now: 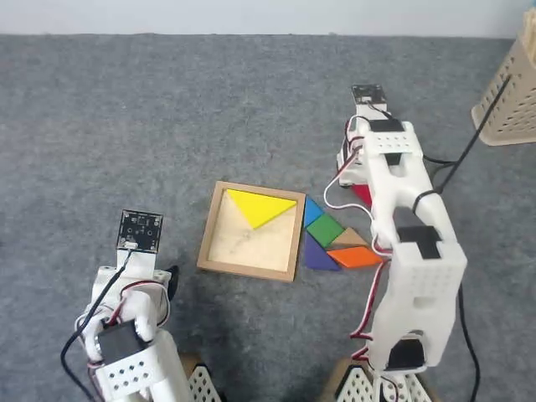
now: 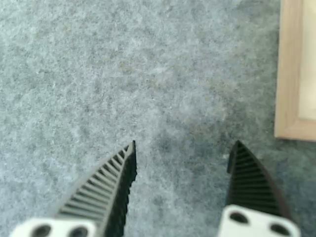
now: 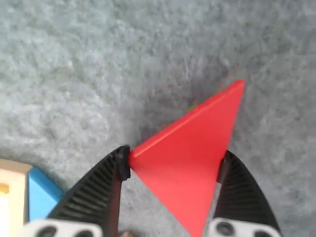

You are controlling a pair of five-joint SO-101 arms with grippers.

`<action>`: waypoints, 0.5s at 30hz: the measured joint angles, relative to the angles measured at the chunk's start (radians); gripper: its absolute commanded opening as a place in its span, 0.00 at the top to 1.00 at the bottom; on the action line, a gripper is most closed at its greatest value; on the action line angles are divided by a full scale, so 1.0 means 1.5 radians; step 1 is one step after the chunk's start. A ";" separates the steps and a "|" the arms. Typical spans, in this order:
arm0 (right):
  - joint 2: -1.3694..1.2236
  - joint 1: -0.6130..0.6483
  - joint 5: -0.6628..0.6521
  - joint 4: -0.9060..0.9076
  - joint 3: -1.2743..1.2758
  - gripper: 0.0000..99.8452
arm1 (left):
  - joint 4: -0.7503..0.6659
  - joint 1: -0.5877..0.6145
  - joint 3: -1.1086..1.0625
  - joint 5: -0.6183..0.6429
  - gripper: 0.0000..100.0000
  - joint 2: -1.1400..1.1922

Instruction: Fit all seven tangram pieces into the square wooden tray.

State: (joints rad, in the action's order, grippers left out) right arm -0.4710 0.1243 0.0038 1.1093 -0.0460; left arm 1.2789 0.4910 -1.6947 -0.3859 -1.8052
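The tray lies between the grippers, just beside the left gripper — which gapes wide, holding nothing. A yellow triangle sits in the tray. The right gripper clamps the red triangle; smaller pieces cluster between it and the tray.

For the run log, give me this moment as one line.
right gripper: shut on red triangle | left gripper: open over carpet | wooden tray: yellow triangle inside | five pieces: beside tray
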 measured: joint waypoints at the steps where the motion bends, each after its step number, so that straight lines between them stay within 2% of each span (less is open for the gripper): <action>1: 0.016 -0.001 0.000 -0.009 0.021 0.86 | 0.000 0.000 0.000 0.000 0.72 0.000; 10: 0.216 0.009 -0.006 -0.076 0.212 0.86 | 0.000 0.000 0.000 0.000 0.72 0.000; 15: 0.314 0.092 -0.052 -0.078 0.284 0.86 | 0.000 0.000 0.000 0.000 0.72 0.000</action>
State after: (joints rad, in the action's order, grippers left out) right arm 0.0000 0.2624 -0.0744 0.9927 0.3805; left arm 1.2789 0.4910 -1.6947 -0.3859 -1.8052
